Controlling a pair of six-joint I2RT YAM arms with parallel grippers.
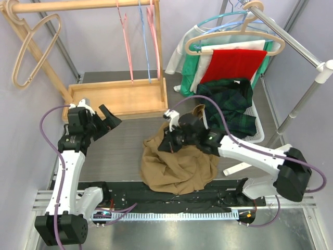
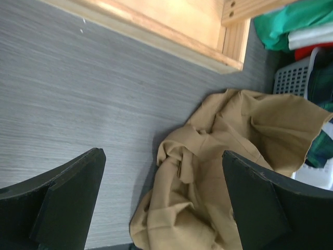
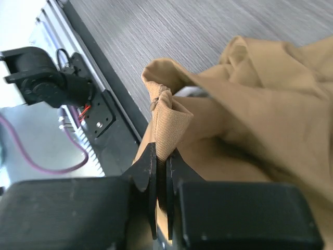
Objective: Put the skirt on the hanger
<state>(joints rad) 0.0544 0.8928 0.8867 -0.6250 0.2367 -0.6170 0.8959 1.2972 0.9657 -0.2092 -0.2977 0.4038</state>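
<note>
The tan skirt (image 1: 179, 166) lies crumpled in a heap on the grey table (image 1: 125, 140), near its front edge. My right gripper (image 1: 169, 139) is shut on a raised fold of the skirt (image 3: 171, 117), with the cloth pinched between its fingertips (image 3: 162, 152). My left gripper (image 1: 104, 122) hovers open over bare table to the skirt's left; in its wrist view the skirt (image 2: 223, 156) lies below and between the wide-spread fingers (image 2: 162, 152). An empty beige hanger (image 1: 31, 49) hangs at the far left of the wooden rack. Pink and blue hangers (image 1: 138, 36) hang from the rack's bar.
The wooden rack's base (image 1: 125, 96) sits at the back left. At the back right, a white basket (image 1: 257, 127) holds a dark plaid garment (image 1: 231, 101), under a metal rail (image 1: 291, 41) carrying a beige hanger (image 1: 234, 39) with red, white and green cloth.
</note>
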